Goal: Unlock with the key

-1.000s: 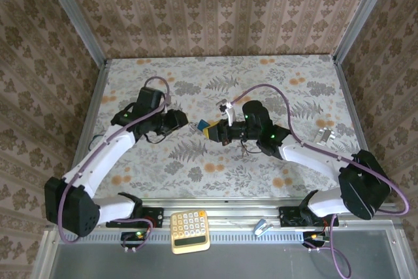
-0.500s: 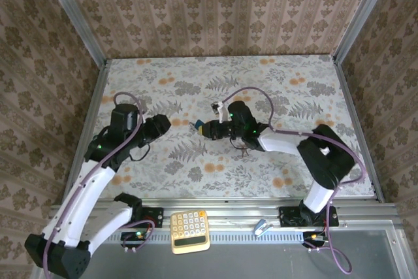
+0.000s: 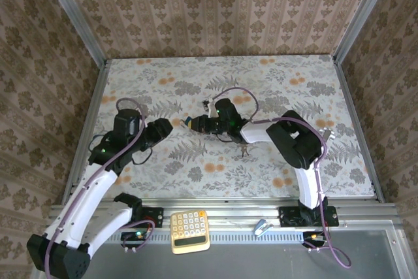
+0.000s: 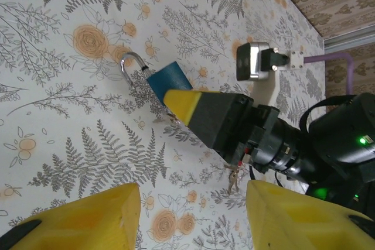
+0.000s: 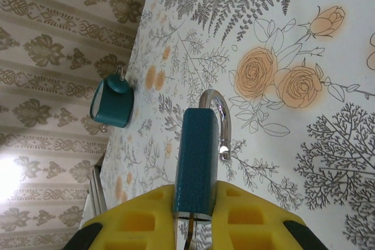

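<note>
Right gripper (image 5: pixel 193 206) pinching blue padlock (image 5: pixel 196 156) by its body, shackle (image 5: pixel 220 118) open; left gripper (image 4: pixel 192 194) spread, empty, hovering just left of the padlock.

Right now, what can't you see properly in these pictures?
Padlock keyhole: right wrist view, hidden between the right gripper fingers.
Metal bits: left wrist view, too small to tell whether they are the key.
Left gripper fingers: left wrist view, cut off by the bottom edge.
Teal thing: right wrist view, unclear what it is.
</note>
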Controlling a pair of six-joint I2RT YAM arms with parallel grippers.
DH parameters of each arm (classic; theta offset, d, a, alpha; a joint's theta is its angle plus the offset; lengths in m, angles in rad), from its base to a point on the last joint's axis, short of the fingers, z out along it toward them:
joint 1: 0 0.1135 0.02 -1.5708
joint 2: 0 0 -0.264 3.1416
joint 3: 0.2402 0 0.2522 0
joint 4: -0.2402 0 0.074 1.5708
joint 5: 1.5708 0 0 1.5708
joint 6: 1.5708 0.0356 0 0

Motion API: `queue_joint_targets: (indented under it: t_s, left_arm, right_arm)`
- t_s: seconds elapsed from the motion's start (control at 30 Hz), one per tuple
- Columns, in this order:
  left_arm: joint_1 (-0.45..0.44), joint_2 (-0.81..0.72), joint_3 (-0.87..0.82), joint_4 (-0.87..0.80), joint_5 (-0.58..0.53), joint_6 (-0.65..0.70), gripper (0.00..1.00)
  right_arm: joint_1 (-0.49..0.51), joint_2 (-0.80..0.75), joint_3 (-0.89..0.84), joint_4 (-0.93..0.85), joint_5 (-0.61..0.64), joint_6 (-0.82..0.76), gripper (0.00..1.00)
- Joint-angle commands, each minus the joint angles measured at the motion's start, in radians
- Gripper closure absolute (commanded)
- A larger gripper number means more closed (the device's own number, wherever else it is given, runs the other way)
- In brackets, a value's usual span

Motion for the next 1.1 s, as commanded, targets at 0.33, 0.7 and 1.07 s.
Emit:
queue_joint_targets:
  t_s: [0.33,0.7,1.07]
  left_arm:
    - [-0.011,0.016,-0.025,0.072,0.024,-0.046,0.48]
    - [-0.021,0.045,-0.031,0.104,0.030,-0.055,0.48]
    - [-0.034,0.072,-0.044,0.134,0.029,-0.043,0.46]
  right_arm:
    - [-0.017,0.116,0.117,-0.005,-0.042,0.104,0.86]
    - [-0.036,0.043,0.148,-0.378,0.022,0.002,0.67]
    - [-0.050,-0.202,0.047,-0.674,0.186,-0.203,0.66]
